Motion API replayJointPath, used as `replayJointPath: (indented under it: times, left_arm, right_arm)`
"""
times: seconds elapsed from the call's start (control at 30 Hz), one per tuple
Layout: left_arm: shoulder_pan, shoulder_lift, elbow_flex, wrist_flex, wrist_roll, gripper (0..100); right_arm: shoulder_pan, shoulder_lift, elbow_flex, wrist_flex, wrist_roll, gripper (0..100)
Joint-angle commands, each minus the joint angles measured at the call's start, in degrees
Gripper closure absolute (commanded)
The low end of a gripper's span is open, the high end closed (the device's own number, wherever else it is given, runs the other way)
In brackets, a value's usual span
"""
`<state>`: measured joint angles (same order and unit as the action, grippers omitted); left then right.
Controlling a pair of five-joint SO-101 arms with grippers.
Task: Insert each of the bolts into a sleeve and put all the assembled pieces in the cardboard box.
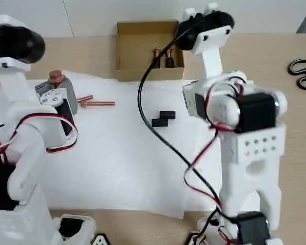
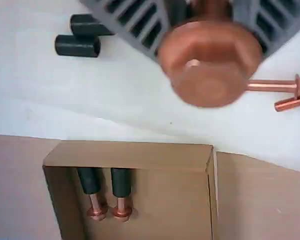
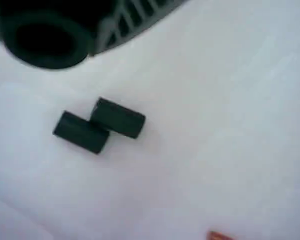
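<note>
Bolt (image 2: 207,62) with a copper head stands head-up in the left gripper (image 1: 56,91), jaws clamped on its shaft, over the left edge of the white sheet (image 1: 117,163). Two more bolts (image 1: 97,103) lie just beside it on the sheet. Two black sleeves (image 1: 163,118) lie touching near the sheet's middle. The right gripper (image 3: 70,15) is closed on a third sleeve (image 3: 45,42) over the sheet near them. The cardboard box (image 1: 125,61), at the sheet's far edge, holds two assembled pieces (image 2: 107,195). Scissors (image 1: 303,71) lie at the table's (image 1: 275,56) right edge.
</note>
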<state>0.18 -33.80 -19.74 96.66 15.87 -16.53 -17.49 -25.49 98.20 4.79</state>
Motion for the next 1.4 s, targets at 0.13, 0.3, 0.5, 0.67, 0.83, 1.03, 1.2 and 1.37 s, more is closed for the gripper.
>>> replayJointPath:
  times: [0.13, 0.3, 0.5, 0.67, 0.83, 1.03, 1.2, 1.37]
  left_arm:
    - [3.87, -1.49, -2.33, -0.26, 1.41, 99]
    - [8.18, -1.49, -2.33, 0.53, 1.49, 99]
    - [8.26, -1.49, -2.33, 0.44, 1.49, 99]
    - [8.26, -1.49, -2.33, 0.44, 1.49, 99]
    - [8.26, -1.05, -2.33, 0.09, 1.41, 99]
    - [8.0, -1.05, -2.07, 0.0, 1.41, 99]
    - [7.91, -1.49, 6.73, -5.19, 1.41, 99]
    - [8.44, -1.49, 16.13, -14.59, 6.68, 99]
  right_arm:
    - [-6.02, -10.07, -2.73, -0.84, -3.43, 99.5]
    - [-6.73, -14.46, -2.73, -0.66, -3.6, 99.5]
    - [-6.55, -24.22, 0.88, 0.75, -3.08, 99.5]
    - [-6.64, -33.8, 18.99, -0.66, 1.76, 99.5]
    - [-6.46, -38.99, 40.26, -15.96, 1.67, 99.5]
    - [-6.64, -42.33, 67.96, -44.97, 1.67, 99.5]
    - [-6.9, -47.43, 83.69, -63.96, 1.58, 99.5]
    - [-8.75, -53.93, 93.36, -68.79, 1.58, 99.5]
